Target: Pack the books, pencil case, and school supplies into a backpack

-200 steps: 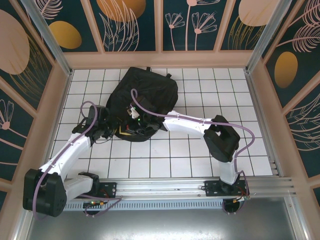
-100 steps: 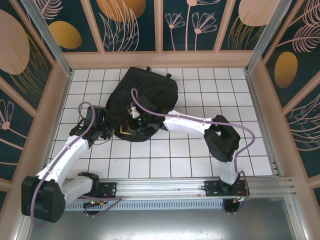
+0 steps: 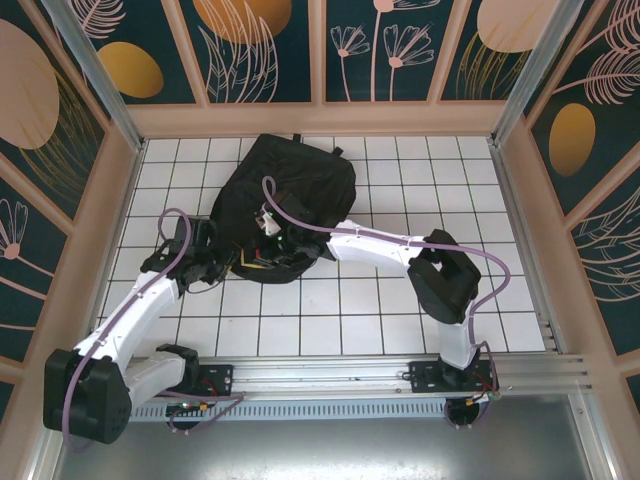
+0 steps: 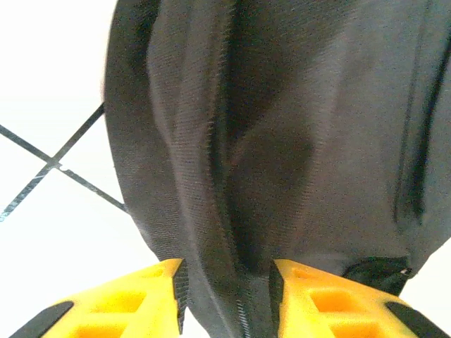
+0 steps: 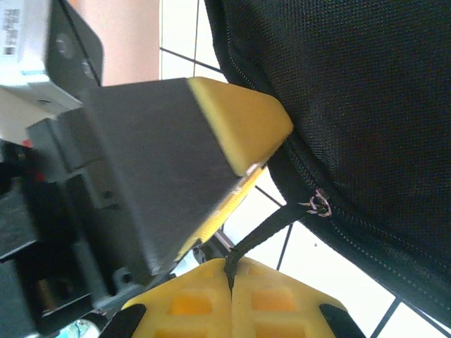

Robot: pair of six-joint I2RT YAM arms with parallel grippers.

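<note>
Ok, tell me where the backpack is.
Top view: the backpack lies left of centre toward the far wall, the left gripper at its near-left edge, the right gripper at its near edge.

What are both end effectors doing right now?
Left end effector: closing on a fold of the backpack.
Right end effector: closed on the backpack's zip cord.

White gridded tabletop [image 3: 350, 320] spreads before me; teal floral wall panels [image 3: 270, 50] stand at 12 o'clock, aluminium rail [image 3: 330, 375] at 6.
</note>
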